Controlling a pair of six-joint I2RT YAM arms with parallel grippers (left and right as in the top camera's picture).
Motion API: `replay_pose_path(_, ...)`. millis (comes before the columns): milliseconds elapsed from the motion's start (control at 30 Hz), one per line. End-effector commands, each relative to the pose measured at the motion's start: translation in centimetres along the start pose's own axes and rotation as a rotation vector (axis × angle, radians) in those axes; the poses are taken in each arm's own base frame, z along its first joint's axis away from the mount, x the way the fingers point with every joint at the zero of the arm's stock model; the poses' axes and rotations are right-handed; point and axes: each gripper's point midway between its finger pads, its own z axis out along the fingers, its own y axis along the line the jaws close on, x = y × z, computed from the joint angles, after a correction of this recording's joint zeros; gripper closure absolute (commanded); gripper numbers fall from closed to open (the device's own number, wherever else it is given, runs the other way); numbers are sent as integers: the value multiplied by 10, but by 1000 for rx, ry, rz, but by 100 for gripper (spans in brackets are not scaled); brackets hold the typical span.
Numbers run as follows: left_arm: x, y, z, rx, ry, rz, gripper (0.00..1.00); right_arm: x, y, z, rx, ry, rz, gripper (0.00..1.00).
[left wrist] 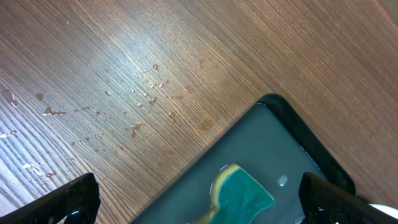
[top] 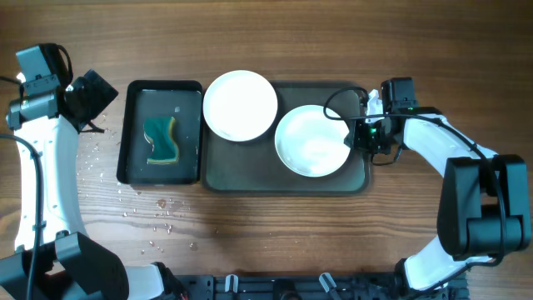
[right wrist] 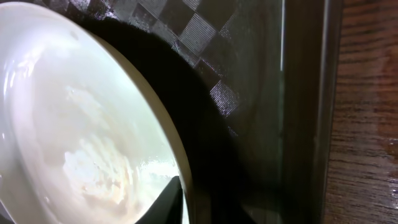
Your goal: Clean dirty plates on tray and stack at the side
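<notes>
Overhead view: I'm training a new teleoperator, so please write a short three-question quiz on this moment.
1. True or false: the left gripper is open and holds nothing.
2. How many white plates rest at least partly on the large tray?
3. The sponge lies: A) on the large tray; B) in the small black tray; C) on the wooden table.

Key:
1. True.
2. Two: the left plate and the right plate, whose rim the right gripper holds.
3. B.
</notes>
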Motion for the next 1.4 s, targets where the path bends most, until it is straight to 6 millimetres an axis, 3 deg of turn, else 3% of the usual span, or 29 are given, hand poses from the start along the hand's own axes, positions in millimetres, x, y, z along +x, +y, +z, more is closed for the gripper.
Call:
replay_pose_path(0,-3,0,-1,3,-6,-13,0,8,-3,1,20,16,8,93)
replay_pose_path(333,-3,0,-1,3,-5,-14,0,6,9,-29,27,80,68,96)
replay_pose_path(767,-3,0,-1,3,-5,-13,0,11,65,-67,-209,141,113,96)
replay_pose_path(1100,-3,0,-1,3,-5,-13,0,13,80,-69,-156,139,183,95)
replay_pose_path(1200,-3,0,-1,3,-5,-13,0,6,100,-68,-115,97,158,95)
replay_pose_path(1367,-3,0,-1,3,-6,-13,0,-25,157,-71,-85,-96,79,96)
